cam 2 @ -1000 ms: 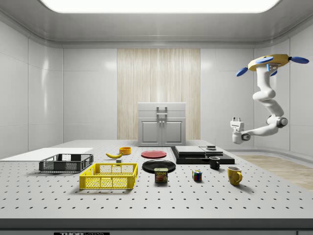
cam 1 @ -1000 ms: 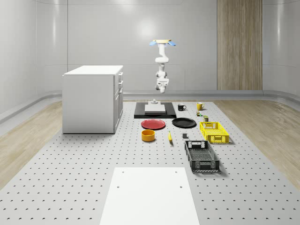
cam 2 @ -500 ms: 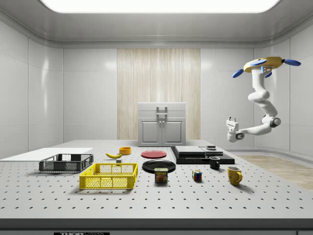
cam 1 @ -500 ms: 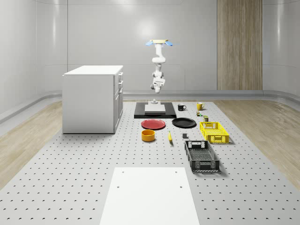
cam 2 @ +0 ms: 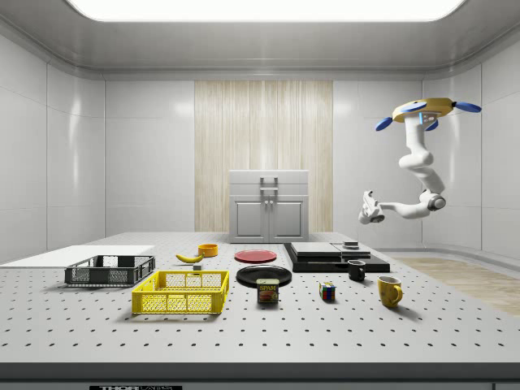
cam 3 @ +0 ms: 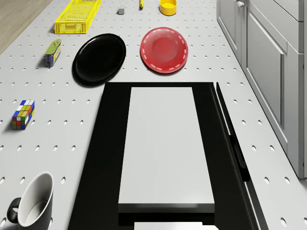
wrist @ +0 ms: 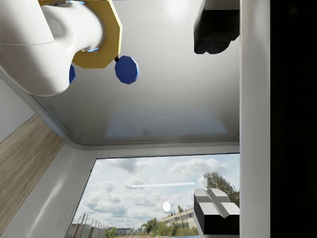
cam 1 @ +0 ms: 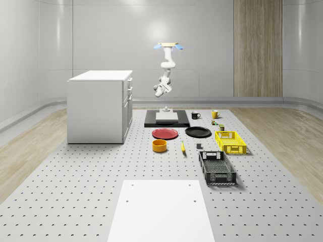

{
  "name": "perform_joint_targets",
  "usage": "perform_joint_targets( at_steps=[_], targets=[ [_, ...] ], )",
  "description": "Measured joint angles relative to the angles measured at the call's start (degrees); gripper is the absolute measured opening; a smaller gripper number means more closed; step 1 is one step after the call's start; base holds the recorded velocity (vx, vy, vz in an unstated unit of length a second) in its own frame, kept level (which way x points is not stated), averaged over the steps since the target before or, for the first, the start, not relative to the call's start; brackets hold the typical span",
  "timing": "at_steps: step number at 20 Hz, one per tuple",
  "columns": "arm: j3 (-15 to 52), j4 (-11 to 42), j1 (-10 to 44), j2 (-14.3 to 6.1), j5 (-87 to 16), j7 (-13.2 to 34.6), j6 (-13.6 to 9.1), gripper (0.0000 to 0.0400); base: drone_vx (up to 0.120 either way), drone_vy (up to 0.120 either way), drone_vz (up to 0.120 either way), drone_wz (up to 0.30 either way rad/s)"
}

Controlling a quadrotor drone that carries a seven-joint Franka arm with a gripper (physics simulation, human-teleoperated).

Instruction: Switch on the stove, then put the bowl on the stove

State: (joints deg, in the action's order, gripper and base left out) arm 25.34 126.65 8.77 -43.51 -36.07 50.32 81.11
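The stove (cam 1: 151, 122) is a black slab with a pale plate (cam 3: 165, 143) on top; it lies at the far end of the table and also shows as the stove (cam 2: 313, 258) in the side view. A small block (cam 2: 351, 244) sits at its far end. The orange bowl (cam 1: 160, 145) stands on the table near the red plate, also seen as the bowl (cam 2: 208, 249) and the bowl (cam 3: 168, 6). The drone (cam 1: 168, 45) hovers high over the stove's far end. My gripper (cam 2: 367, 213) hangs open and tilted, well above the stove, holding nothing. In the wrist view the gripper (wrist: 214, 121) points up at the ceiling.
A white cabinet (cam 1: 98, 106) stands at the whole-scene view's left of the stove. A red plate (cam 1: 165, 133), black plate (cam 1: 198, 132), black mug (cam 1: 195, 115), yellow mug (cam 1: 215, 114), yellow crate (cam 1: 230, 141), black crate (cam 1: 217, 167) and banana (cam 1: 182, 147) lie on the table.
The drone has drifted toward the whole-scene view's left and closer over the stove. The arm has swung the gripper along with it and tilted it upward. Objects on the table are unmoved.
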Motion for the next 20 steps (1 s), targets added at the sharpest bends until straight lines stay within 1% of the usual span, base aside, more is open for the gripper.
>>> perform_joint_targets(
  at_steps=[2, 4, 5, 7, 10, 12, 15, 17, 19, 20],
  targets=[
    [7.13, 5.57, 2.91, -1.24, -11.43, 2.54, 0.51, 0.0400, 0.120, 0.000, 0.000, 0.000],
    [14.52, 12.71, 6.63, -2.81, -24.27, 6.13, 0.69, 0.0400, 0.120, 0.000, -0.020, 0.000],
    [18.07, 16.54, 8.86, -3.66, -30.86, 8.33, 0.51, 0.0400, 0.120, 0.000, -0.120, 0.000],
    [24.51, 23.78, 14.11, -5.33, -43.48, 13.28, -0.66, 0.0400, 0.120, 0.000, -0.120, 0.000],
    [32.16, 31.76, 23.34, -7.67, -58.70, 20.92, -4.18, 0.0400, 0.120, 0.000, -0.120, 0.000],
    [35.94, 34.93, 29.38, -9.13, -65.67, 25.32, -6.94, 0.0400, 0.120, 0.000, -0.120, 0.000],
    [39.96, 37.46, 36.88, -11.18, -72.11, 30.40, -10.45, 0.0400, 0.120, 0.000, -0.120, 0.000],
    [41.80, 38.30, 40.61, -12.39, -74.55, 32.84, -12.11, 0.0400, 0.120, 0.000, -0.120, 0.000],
    [43.16, 38.77, 43.44, -13.48, -76.03, 34.69, -13.24, 0.0400, 0.120, 0.000, -0.120, 0.000],
    [43.71, 38.92, 44.58, -13.98, -76.53, 35.44, -13.63, 0.0400, 0.000, 0.000, -0.120, 0.000]
  ],
)
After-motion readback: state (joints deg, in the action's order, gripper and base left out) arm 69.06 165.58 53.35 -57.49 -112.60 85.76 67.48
